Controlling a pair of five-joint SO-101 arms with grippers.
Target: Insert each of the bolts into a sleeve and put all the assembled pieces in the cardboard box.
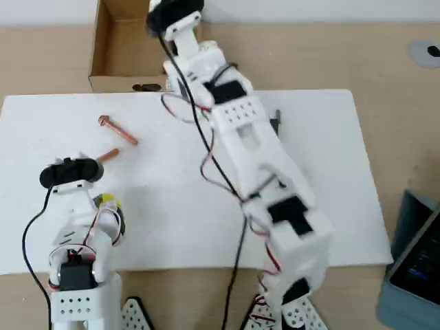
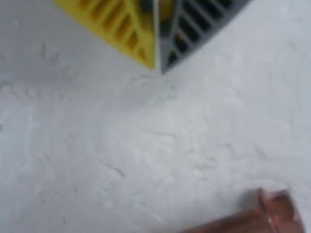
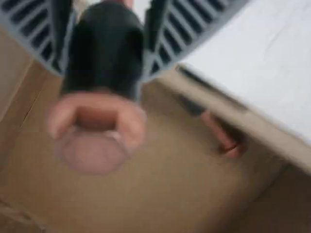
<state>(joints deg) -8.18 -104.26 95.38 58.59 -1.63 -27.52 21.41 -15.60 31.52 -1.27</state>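
The right gripper's (image 3: pixel 104 73) fingers (image 3: pixel 167 29) are clamped on a black sleeve (image 3: pixel 104 43) with a copper bolt (image 3: pixel 97 133) through it, held over the cardboard box (image 1: pixel 97 41) at the far left. One assembled piece (image 3: pixel 219 133) lies inside the box. The left gripper's (image 2: pixel 156 63) fingers (image 2: pixel 121 29) are pressed together, holding nothing, just beside a loose bolt (image 1: pixel 108 155). A second loose bolt (image 1: pixel 117 130) lies farther off on the white mat (image 1: pixel 309 172) on the tan desk (image 1: pixel 385 62).
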